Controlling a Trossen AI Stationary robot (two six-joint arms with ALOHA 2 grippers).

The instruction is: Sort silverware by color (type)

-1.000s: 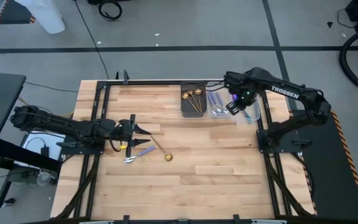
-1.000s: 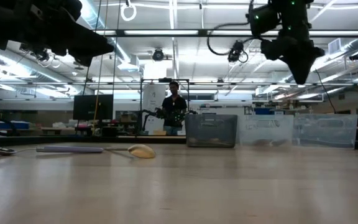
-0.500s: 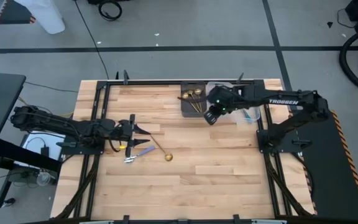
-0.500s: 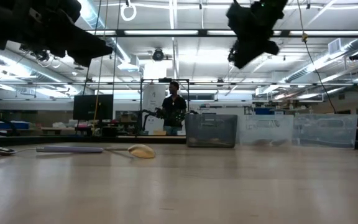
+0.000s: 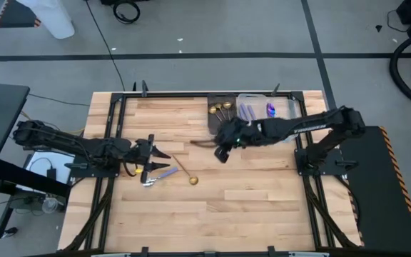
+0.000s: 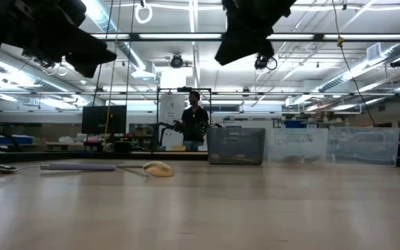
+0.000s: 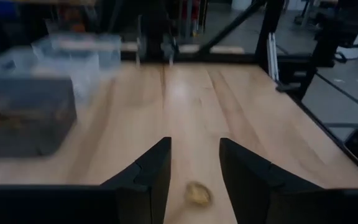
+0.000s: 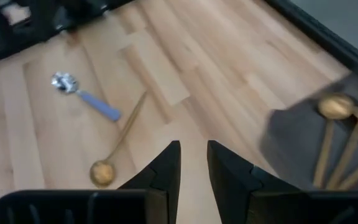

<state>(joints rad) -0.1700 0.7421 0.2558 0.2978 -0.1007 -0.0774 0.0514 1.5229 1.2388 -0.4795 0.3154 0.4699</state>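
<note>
Now slim gold spoon [image 8: 118, 147] w/ round bowl, blue-handled silver spoon [image 8: 84, 97] beside, right claw [image 8: 193, 163] released, empty, left claw [image 7: 195, 163] released

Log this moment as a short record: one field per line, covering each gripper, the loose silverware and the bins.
left gripper: open, empty, above the table's left side, over the loose pieces
right gripper: open, empty, raised in front of the dark bin
loose silverware: gold spoon and blue-handled spoon, lying near each other
dark bin: holds gold spoons
clear bin: holds purple pieces
person: standing in the room behind, away from the table
</note>
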